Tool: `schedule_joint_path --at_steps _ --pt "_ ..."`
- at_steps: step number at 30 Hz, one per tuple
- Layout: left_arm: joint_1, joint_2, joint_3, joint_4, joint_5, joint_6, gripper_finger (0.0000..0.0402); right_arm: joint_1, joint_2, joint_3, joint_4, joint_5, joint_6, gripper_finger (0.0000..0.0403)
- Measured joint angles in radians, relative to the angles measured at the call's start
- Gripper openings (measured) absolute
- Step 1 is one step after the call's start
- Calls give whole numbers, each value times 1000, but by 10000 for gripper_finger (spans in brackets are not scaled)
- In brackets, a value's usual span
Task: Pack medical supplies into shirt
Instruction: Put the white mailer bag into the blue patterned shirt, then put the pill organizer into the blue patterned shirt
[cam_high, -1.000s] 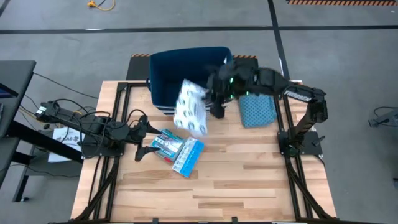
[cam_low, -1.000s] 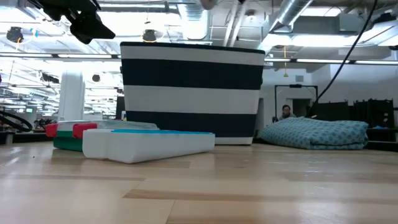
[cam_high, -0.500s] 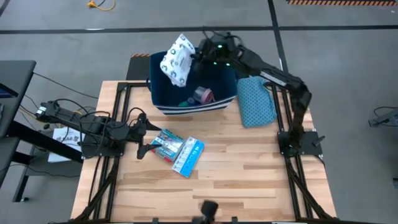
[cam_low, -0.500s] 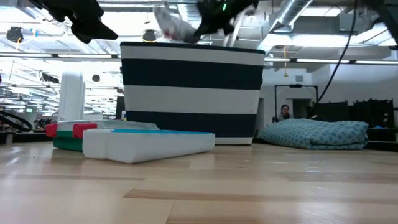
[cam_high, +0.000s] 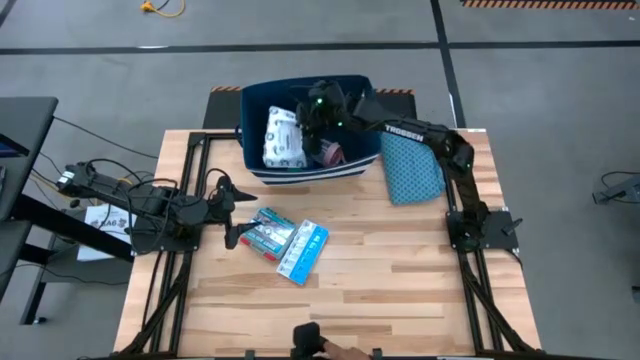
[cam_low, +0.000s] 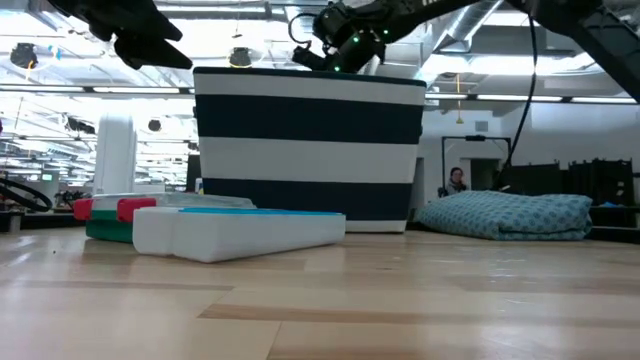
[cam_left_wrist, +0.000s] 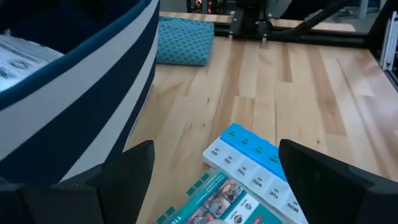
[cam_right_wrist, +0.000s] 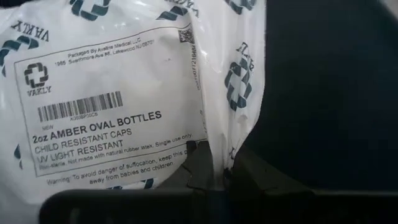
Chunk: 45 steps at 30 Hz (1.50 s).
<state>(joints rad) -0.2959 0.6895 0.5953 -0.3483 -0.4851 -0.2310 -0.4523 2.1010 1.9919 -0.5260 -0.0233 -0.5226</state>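
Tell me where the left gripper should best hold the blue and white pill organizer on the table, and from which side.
Probably across the short width of the pill organizer, from straight above: it lies flat and long, its free end pointing away from the box beside it.

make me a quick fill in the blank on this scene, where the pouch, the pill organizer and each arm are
1. The white printed pouch lies inside the striped ____.
2. The right gripper is over the bin; its fingers pinch the pouch's ____.
3. The blue-lidded pill organizer lies on the wooden ____, outside the bin.
4. The left gripper, beside the flat boxes, has its fingers ____.

Missing words: bin; edge; table; open
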Motion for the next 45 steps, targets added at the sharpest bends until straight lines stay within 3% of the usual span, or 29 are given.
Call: schedule_joint_path --at_steps 5,16,20,26,30,35,37,40,45 --pt "0 0 0 3 2 0 334 38 0 0 20 28 -54 86" --pt "0 0 0 -15 15 4 334 60 -2 0 48 112 -62 247" --pt "0 0 0 -44 37 3 334 77 -14 21 53 249 -64 258" --pt "0 0 0 -67 86 2 334 137 -30 156 -38 596 -96 254" --pt "0 0 0 -63 103 0 334 202 -39 275 -157 793 -173 248" --pt "0 0 0 -59 121 0 334 293 -77 355 -400 915 -190 240" --pt "0 0 0 -60 141 0 334 326 -118 346 -533 905 -121 237" --pt "0 0 0 -70 178 7 334 379 -174 350 -681 818 135 231" --pt "0 -12 0 -85 256 57 334 430 -242 350 -850 417 713 219"
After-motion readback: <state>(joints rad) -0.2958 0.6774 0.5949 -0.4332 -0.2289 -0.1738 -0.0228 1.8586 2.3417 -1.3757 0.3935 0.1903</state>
